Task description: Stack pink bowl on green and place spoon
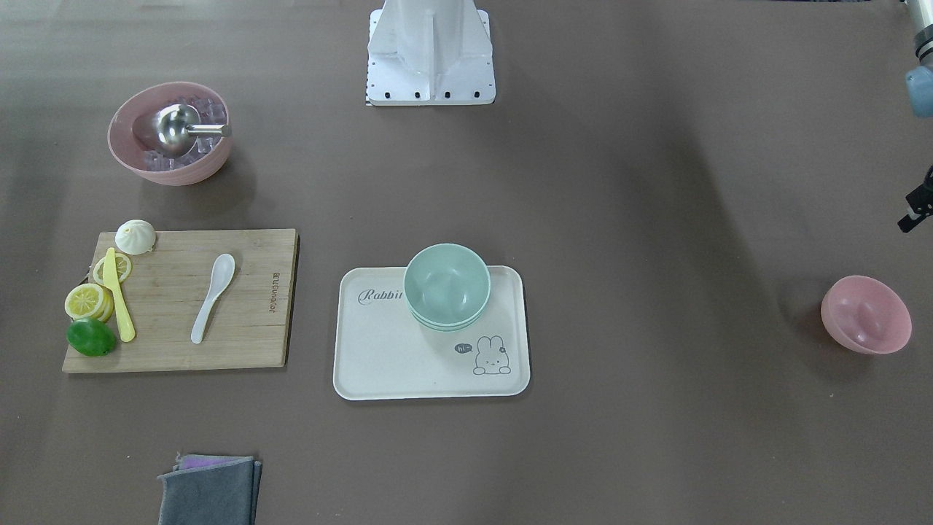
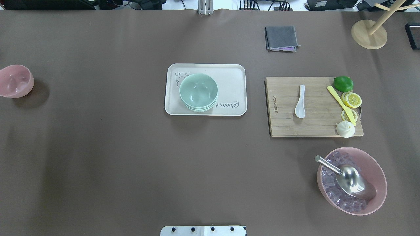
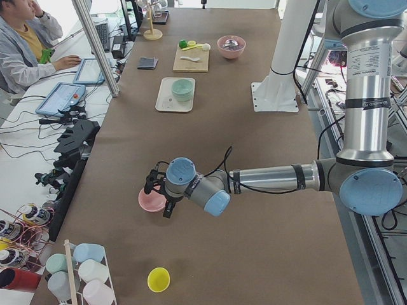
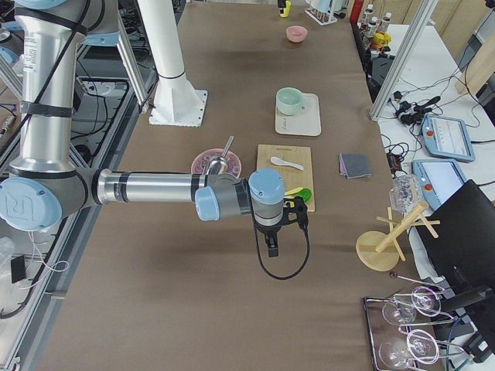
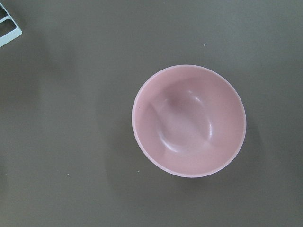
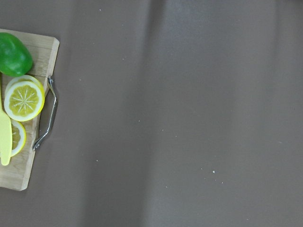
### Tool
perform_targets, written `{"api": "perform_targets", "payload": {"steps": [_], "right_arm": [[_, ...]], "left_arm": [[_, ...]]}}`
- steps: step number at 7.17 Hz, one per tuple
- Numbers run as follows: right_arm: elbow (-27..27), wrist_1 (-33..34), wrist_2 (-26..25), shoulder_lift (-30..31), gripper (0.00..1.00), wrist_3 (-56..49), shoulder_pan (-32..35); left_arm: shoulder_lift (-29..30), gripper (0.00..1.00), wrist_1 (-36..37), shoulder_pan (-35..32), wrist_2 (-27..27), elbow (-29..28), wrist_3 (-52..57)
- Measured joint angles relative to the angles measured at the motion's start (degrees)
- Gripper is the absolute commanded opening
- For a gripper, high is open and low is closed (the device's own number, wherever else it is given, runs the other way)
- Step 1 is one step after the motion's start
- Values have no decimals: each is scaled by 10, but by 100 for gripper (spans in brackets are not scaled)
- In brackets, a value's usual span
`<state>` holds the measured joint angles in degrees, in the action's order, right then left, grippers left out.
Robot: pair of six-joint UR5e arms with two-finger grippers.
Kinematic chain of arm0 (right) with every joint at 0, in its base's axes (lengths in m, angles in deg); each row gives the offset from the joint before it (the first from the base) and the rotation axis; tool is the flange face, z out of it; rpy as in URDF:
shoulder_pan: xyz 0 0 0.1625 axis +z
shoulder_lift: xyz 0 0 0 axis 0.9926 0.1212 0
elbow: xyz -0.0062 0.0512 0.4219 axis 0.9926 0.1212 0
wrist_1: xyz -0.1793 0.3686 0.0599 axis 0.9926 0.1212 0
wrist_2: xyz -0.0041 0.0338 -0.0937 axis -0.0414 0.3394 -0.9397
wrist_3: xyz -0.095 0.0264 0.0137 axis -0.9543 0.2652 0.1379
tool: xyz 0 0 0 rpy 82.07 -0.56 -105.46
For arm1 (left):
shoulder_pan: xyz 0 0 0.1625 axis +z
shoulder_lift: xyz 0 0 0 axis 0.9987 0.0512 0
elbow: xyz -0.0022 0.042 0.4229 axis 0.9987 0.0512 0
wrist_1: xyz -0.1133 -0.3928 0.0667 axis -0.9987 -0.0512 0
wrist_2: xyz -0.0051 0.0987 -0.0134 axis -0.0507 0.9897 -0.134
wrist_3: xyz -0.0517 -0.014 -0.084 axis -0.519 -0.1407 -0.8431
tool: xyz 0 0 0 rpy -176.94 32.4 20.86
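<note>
The pink bowl (image 1: 866, 313) stands upright and alone on the brown table at my far left (image 2: 14, 81). It sits near the middle of the left wrist view (image 5: 189, 120). My left gripper (image 3: 159, 196) hovers just above it; no fingers show in the wrist view, but the gripper is open. The green bowl (image 2: 198, 91) sits on the white rabbit tray (image 2: 233, 75) at the table's middle. The white spoon (image 2: 300, 101) lies on the wooden cutting board (image 2: 311, 126). My right gripper (image 4: 271, 246) hangs over bare table beyond the board's lime end; it is open.
On the board lie a lime (image 2: 343, 83), lemon slices (image 2: 351, 99), a yellow knife (image 2: 339, 103) and a white bun (image 2: 345, 128). A wider dusky-pink bowl (image 2: 377, 177) holds clear cubes and a steel scoop. A grey cloth (image 2: 281, 38) and a wooden stand (image 2: 369, 32) are at the far edge.
</note>
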<state>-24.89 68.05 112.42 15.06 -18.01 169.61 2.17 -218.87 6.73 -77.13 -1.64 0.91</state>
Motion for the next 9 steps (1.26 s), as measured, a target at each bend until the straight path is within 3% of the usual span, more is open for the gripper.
{"api": "perform_targets", "payload": {"steps": [9], "right_arm": [[-1, 1, 4, 0, 100, 7, -12]], "left_arm": [[0, 98, -1, 10, -32, -2, 0]]}}
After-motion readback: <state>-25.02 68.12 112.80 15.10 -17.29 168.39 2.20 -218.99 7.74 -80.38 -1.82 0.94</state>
